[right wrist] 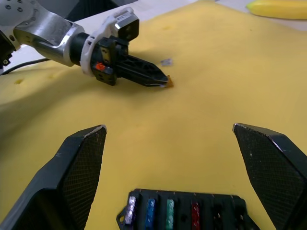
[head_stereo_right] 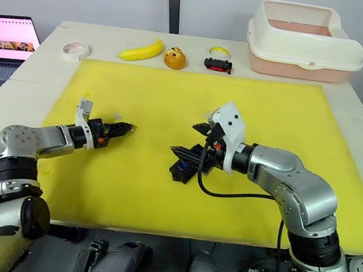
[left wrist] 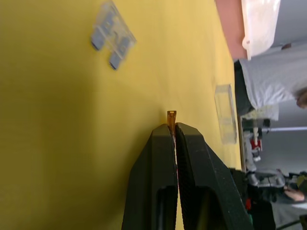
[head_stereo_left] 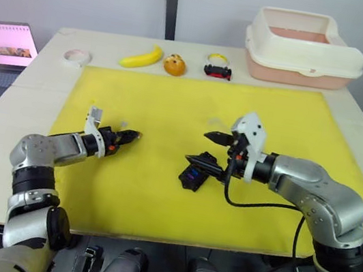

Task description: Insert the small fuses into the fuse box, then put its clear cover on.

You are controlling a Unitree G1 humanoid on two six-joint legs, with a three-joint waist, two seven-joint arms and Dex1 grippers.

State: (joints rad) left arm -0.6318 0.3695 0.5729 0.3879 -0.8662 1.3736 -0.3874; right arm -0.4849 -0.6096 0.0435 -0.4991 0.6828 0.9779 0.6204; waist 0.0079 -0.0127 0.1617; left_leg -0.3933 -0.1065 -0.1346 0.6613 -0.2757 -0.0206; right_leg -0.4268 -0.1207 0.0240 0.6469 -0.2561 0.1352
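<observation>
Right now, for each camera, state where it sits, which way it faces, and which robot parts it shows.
Left eye view: on the head, looking down at the yellow mat; both arms show.
Right eye view: same head camera, same scene, fuse box near centre.
Left wrist view: along the left gripper, shut on a brown fuse; the clear cover lies beyond.
Right wrist view: between the open right gripper, over the fuse box, facing the left gripper.
Both wrist views share the brown fuse.

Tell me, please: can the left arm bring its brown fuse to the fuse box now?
Probably yes. Bare yellow mat lies between the left gripper and the fuse box; but the open right gripper straddles the box and may crowd it.
</observation>
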